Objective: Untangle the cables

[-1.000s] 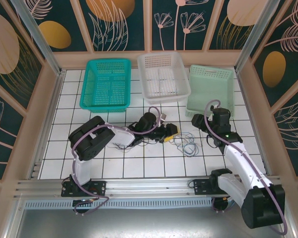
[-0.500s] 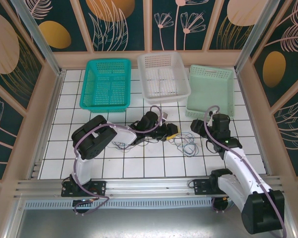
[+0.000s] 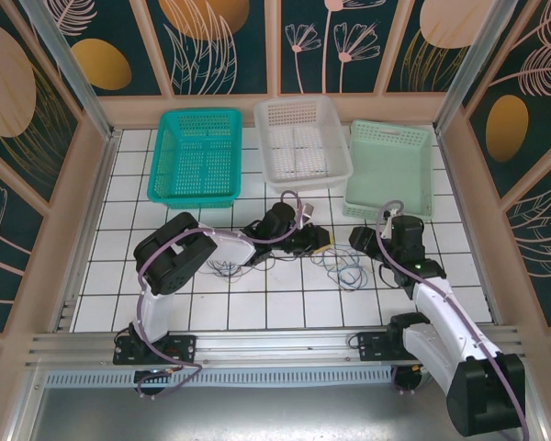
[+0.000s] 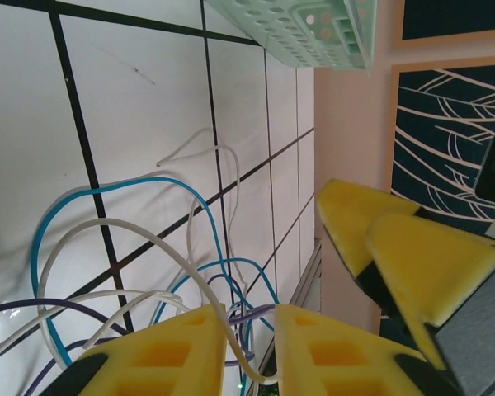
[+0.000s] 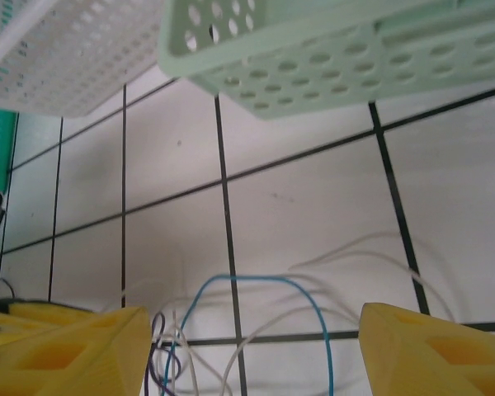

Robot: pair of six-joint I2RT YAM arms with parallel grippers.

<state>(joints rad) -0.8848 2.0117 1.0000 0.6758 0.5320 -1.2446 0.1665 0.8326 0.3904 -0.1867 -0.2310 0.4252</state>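
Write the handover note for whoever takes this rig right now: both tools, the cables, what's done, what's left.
Left tool: jaws narrow, with a white strand of the cables between them; a firm pinch cannot be confirmed.
Right tool: jaws wide open, holding nothing, low at the same pile.
Cables: white, blue and dark strands looped together on the tiled table, between the two tools.
Done: no strand separated yet.
Left: probably draw one strand out at a time until none cross.

left hand (image 4: 247, 334) closing, right hand (image 5: 256, 326) nearer cables (image 3: 344, 272)
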